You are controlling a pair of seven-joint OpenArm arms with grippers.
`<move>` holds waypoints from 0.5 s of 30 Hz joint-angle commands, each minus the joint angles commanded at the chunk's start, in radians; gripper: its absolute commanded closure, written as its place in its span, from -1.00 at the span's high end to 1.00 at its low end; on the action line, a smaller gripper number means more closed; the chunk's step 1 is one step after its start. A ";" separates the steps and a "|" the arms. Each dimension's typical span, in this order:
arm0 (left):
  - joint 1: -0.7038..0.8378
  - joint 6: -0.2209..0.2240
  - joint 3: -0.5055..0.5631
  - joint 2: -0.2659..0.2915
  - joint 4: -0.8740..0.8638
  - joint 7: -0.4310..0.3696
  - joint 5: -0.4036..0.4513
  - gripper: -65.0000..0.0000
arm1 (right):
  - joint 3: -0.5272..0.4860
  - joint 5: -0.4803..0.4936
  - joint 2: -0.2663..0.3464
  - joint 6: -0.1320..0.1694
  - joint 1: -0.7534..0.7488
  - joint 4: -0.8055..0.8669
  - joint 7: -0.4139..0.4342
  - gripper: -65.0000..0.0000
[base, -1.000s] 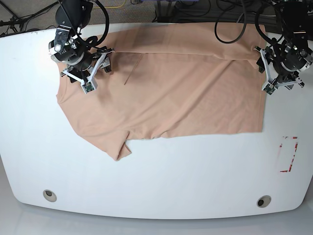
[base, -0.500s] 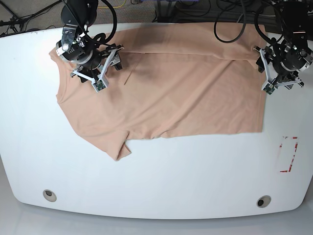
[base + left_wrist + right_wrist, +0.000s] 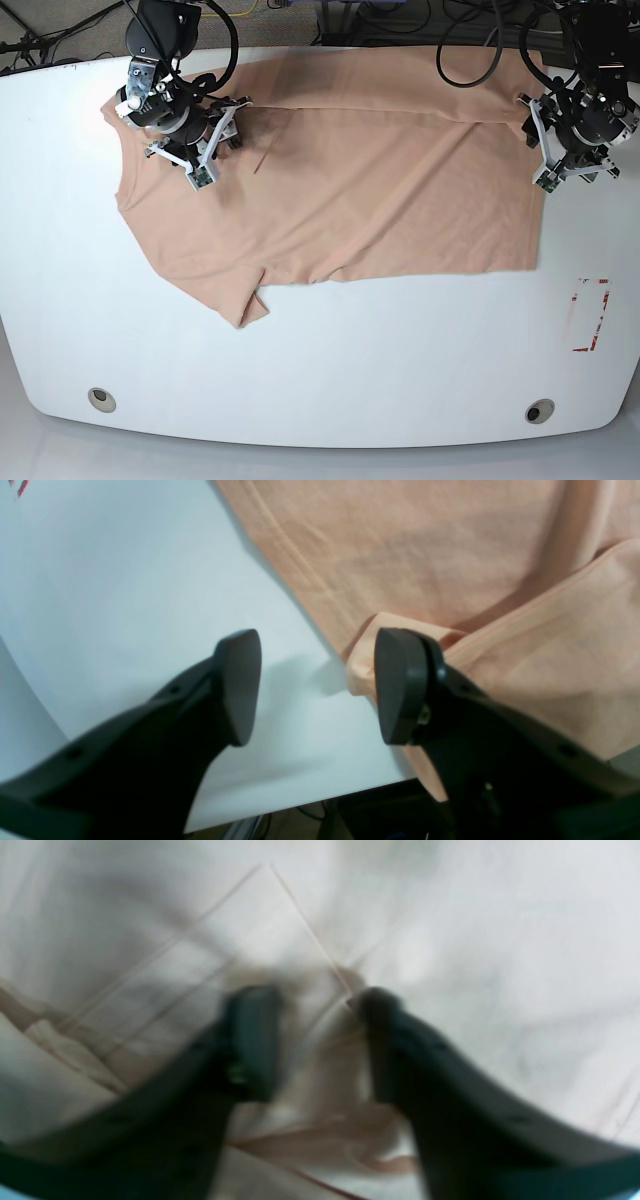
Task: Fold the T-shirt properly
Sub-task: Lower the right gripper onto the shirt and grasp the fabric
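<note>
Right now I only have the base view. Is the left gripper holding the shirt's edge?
Observer: No. The left gripper is open; one of its fingers lies against a folded corner of the T-shirt, the other over bare table.
Operator: And the right one?
Observer: The right gripper is open over bunched fabric; its wrist view is too blurred to show contact.

right wrist view blurred, T-shirt (image 3: 310, 1100) indistinct
</note>
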 joint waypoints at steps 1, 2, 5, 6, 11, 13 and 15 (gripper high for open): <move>0.000 0.000 0.000 0.000 0.000 0.000 0.000 0.02 | 0.000 0.000 0.000 0.000 0.000 0.002 0.000 -0.58; 0.000 0.000 0.000 0.000 0.000 0.000 0.000 0.02 | -0.002 0.000 0.000 0.000 0.000 0.002 0.000 -0.62; 0.000 0.000 0.000 0.000 0.000 0.000 0.000 0.02 | -0.002 0.000 -0.002 0.000 0.000 0.002 0.000 -0.75; 0.000 0.000 0.000 0.000 0.000 0.000 0.000 0.02 | -0.002 0.000 -0.002 0.000 -0.002 0.002 0.000 -0.78; 0.000 0.000 0.002 0.000 0.000 0.000 0.000 0.03 | -0.002 0.000 -0.003 0.000 -0.002 0.003 -0.002 -0.95; 0.000 0.000 0.009 0.000 0.000 0.000 0.000 0.03 | -0.002 0.000 -0.003 0.000 -0.002 0.012 -0.002 -1.00; 0.000 0.000 0.018 -0.002 0.000 0.000 0.000 0.03 | -0.002 0.000 -0.003 0.000 -0.003 0.037 -0.002 -1.00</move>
